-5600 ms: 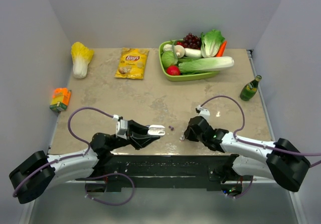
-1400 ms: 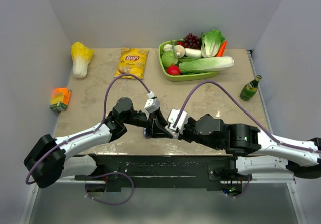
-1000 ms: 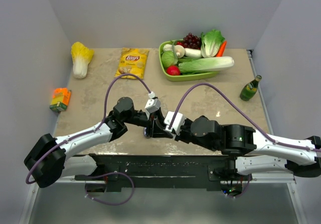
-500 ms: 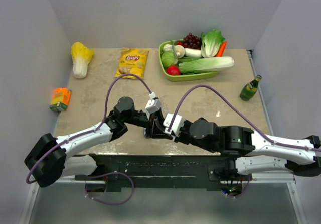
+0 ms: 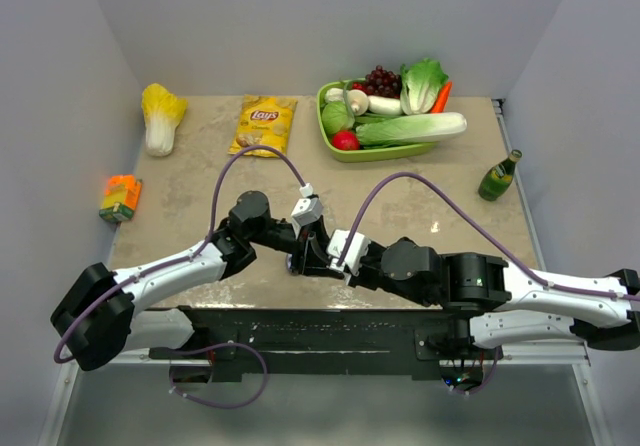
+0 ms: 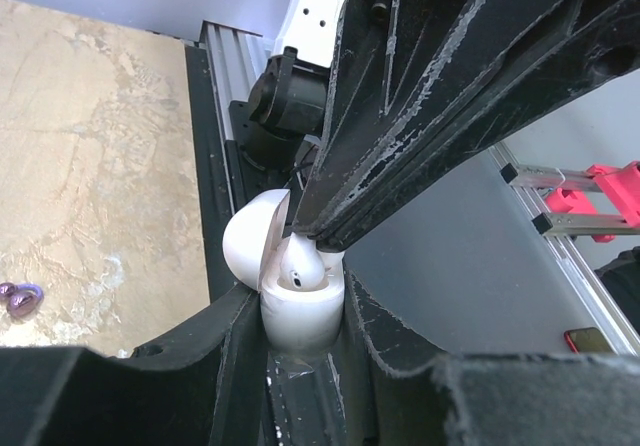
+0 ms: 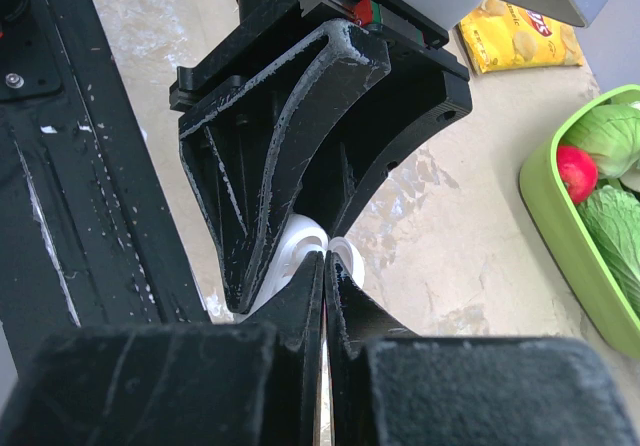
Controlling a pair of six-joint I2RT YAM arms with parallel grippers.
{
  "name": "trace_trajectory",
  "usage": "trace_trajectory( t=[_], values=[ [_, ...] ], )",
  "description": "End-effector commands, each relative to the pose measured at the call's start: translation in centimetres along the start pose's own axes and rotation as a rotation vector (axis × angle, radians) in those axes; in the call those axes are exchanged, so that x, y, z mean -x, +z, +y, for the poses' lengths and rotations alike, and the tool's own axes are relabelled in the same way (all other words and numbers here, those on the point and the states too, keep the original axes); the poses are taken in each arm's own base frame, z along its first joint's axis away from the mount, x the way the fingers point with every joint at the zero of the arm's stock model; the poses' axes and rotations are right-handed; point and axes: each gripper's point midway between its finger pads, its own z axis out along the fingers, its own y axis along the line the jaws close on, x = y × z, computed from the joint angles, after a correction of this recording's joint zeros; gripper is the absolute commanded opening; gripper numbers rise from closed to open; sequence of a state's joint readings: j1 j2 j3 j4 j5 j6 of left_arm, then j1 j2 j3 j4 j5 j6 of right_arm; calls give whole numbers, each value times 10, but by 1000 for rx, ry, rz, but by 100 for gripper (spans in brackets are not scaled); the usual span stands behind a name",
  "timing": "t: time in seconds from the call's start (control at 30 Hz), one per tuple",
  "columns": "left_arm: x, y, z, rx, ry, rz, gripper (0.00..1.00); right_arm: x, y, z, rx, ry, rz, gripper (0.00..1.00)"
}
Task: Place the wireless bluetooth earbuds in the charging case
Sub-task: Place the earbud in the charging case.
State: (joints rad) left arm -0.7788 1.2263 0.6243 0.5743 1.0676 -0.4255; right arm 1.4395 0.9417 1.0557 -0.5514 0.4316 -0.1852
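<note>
One white earbud [image 6: 300, 271] sits in the mouth of the charging case [image 6: 298, 316], a rounded white shell with its lid [image 6: 248, 246] hinged back. The bud looks partly seated, not fully down. My right gripper [image 7: 325, 258] has its two fingers pressed flat together with no gap. Their tips rest on top of the bud, and I cannot tell whether they pinch any of it. My left gripper [image 6: 300, 338] clamps the lower body of the case from both sides, near the front edge of the table [image 6: 90, 146]. Two lilac earbuds [image 6: 20, 298] lie loose on the table, touching each other, well apart from the case. No second white bud is visible. Farther back are a yellow chip bag [image 7: 520, 36] and a green tray [image 7: 555, 201] of vegetables. I judge the buds to be light, hard, smooth and slippery, likely to squirt out of a pinch. It seems best to grip gently across the widest part and press straight down into the socket.
</note>
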Motion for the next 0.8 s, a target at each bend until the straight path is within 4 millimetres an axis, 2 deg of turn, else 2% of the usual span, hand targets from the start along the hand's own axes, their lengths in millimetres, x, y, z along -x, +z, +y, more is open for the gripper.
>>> trace_trajectory(
  t=[0.0,0.47,0.77],
  values=[
    [29,2,-3,-20,101,-48,0,10,-2,3,16,5,-49,0],
    [31,2,-4,-31,114,-55,0,11,0,6,25,10,-61,0],
    [40,-1,-17,-61,164,-98,0,8,-8,-1,4,21,-65,0]
  ],
)
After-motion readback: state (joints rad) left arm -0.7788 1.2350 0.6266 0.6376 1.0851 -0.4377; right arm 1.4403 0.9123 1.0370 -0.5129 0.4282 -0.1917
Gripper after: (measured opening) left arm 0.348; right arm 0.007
